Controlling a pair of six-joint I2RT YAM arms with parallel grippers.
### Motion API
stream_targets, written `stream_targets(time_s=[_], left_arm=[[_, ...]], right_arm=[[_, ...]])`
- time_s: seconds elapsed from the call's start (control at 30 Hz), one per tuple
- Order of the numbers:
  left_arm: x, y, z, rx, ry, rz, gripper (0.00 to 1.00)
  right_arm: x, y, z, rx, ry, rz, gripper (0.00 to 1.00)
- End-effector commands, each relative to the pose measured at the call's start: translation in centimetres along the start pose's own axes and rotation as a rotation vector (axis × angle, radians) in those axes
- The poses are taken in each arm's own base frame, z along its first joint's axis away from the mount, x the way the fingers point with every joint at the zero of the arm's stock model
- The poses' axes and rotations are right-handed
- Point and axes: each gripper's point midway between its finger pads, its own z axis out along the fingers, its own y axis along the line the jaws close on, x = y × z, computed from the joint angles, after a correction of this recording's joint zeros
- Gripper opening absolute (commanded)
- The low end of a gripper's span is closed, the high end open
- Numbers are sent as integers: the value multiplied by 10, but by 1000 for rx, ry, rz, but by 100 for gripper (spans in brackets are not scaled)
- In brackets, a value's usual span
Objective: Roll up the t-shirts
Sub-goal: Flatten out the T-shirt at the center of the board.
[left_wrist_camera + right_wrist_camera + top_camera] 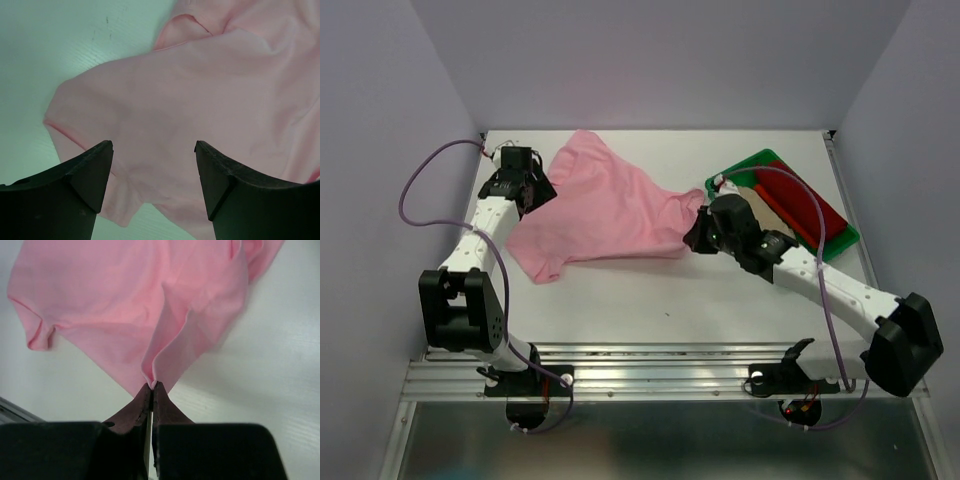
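- The light pink short-sleeved cotton t-shirt (605,210) is lying spread over the middle and left of the table, nearer the far edge than the near one.
- Its long axis is running roughly left to right. The cloth is narrowing to a point at the right and fanning out wide toward the left, where its broad edge is running from far to near.
- A short sleeve is sticking out at the near-left corner of that fan.
- My right gripper (151,387) is pressing its jaws together on the shirt's narrow right-hand tip, and the fabric is bunching into folds that radiate from the pinch.
- My left gripper (153,150) is hanging with its jaws spread wide over the shirt's far-left part, holding nothing; I cannot tell whether the fingers are touching the cloth.
- Just beyond my right wrist, a green rectangular plastic tray (760,160) is sitting at the far-right of the table, angled to the edges.
- A dark red folded cloth shirt (812,208) is lying in it, with a beige one (761,190) beside it.
- The flat white table (650,300) is showing bare along its near half.
- A ribbed aluminium rail (620,365) is running along the near edge, carrying both arm bases.
- Plain pale grey-lilac walls (650,60) are closing in the table on three sides.
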Motion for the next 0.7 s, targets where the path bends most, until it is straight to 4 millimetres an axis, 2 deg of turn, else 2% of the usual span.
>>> stream_targets(time_s=[0.0,0.07,0.1,0.13,0.17,0.2,0.27,0.3,0.33,0.43,0.47,0.53,0.57,0.63,0.67], left_arm=[[-6,-3,-4,23,-8,5,78],[-2,-1,-2,21,-2,6,78],[0,0,0,15,2,7,78],[2,1,0,13,6,7,78],[5,3,2,7,13,7,78],[7,3,3,5,15,6,78],[11,4,4,8,26,5,78],[13,4,4,8,29,4,78],[15,4,5,12,37,3,78],[20,4,6,17,48,10,78],[21,4,5,16,49,16,77],[24,3,5,17,52,22,78],[26,4,6,17,57,23,77],[31,2,8,32,71,25,77],[33,1,9,39,77,25,77]], right_arm=[[89,-36,-22,105,214,50,2],[117,-33,-34,92,266,128,8],[145,-33,-40,90,328,120,12],[157,-28,-45,84,359,155,14],[165,-26,-48,88,376,153,17],[173,-30,-52,112,400,147,24],[167,-39,-55,176,373,123,34],[158,-43,-55,205,336,108,43],[133,-50,-52,248,241,78,45],[94,-65,-44,296,163,59,47],[71,-70,-39,312,123,90,47],[50,-68,-28,306,80,66,45],[29,-58,-20,270,23,70,45],[21,-62,-4,288,26,61,43],[3,-60,4,275,-14,81,41]])
